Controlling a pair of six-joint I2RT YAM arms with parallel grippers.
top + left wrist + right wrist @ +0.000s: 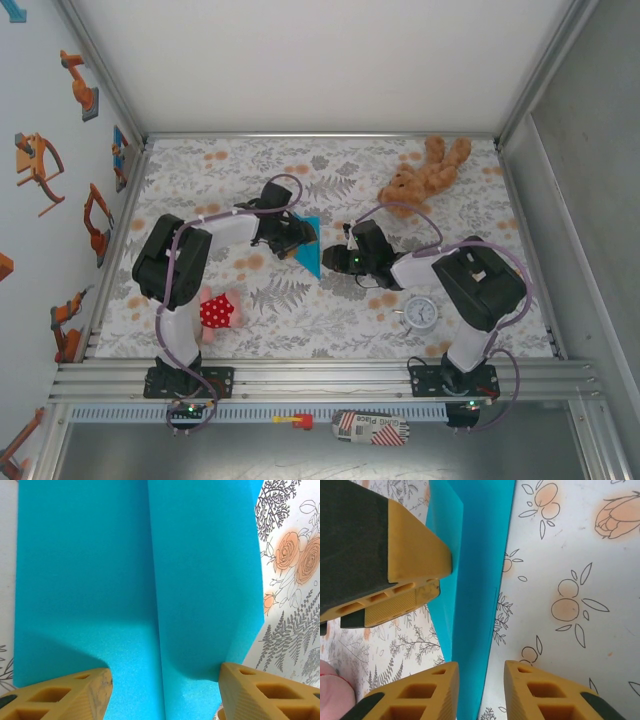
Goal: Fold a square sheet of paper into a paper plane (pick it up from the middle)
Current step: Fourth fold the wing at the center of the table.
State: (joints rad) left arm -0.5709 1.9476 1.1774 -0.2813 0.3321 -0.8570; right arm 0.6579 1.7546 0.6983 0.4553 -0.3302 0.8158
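The turquoise-blue paper (pixel 309 250) lies folded into a narrow pointed shape on the flowered tablecloth, mid-table between the two arms. In the left wrist view the paper (pixel 125 570) shows a long centre crease. My left gripper (pixel 165 680) (pixel 288 235) stands open right over it, with fingers wide apart on either side of the crease. My right gripper (pixel 481 680) (pixel 335 258) is open by a narrow gap at the paper's tapering end (pixel 475 580). The blue strip runs along its left finger. One finger (pixel 415 555) of the left gripper rests at the paper's other edge.
A brown teddy bear (pixel 425 172) lies at the back right. A small round white clock (pixel 420 313) sits near the right arm's base, and a red polka-dot item (pixel 217 311) lies by the left arm. Metal frame rails border the table.
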